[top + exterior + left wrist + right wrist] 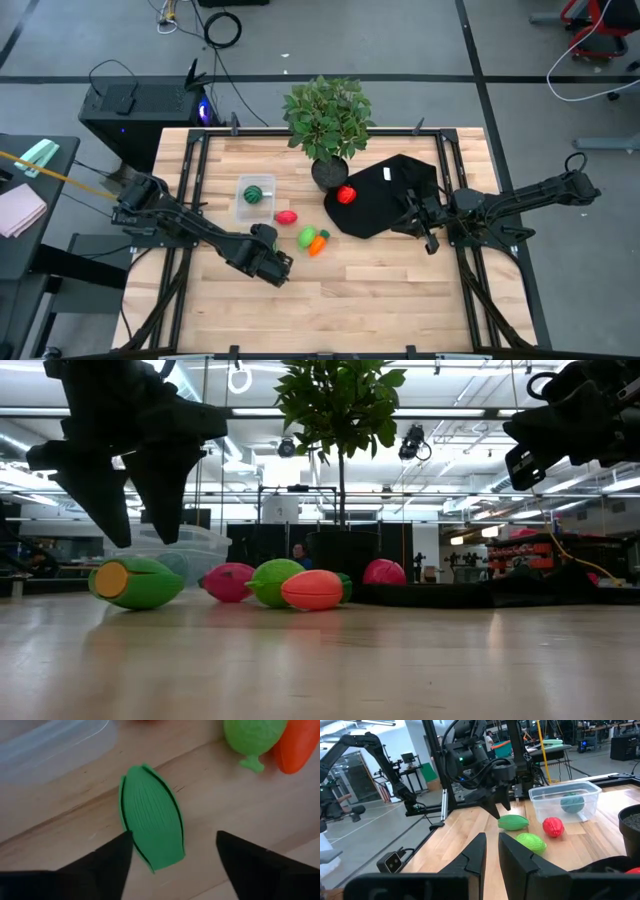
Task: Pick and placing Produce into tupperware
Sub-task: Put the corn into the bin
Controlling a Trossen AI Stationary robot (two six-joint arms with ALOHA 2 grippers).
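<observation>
My left gripper (175,837) is open and hangs just above a green oblong toy piece (152,825) that lies on the wood. Its fingers stand on either side without touching it. In the low view the piece (135,582) shows a yellow end below the gripper (135,525). The clear tupperware (255,197) holds a dark green striped ball (254,194). A pink-red piece (287,216), a light green piece (308,237) and an orange piece (319,246) lie near it. A red round piece (346,195) sits on the black cloth. My right gripper (492,850) waits slightly open above the cloth (425,228).
A leafy potted plant (328,125) stands at the table's far edge, just beyond the black cloth (395,205). Bare wood (380,300) stretches along the near side. Metal frame rails (190,160) run along the table's left and right sides.
</observation>
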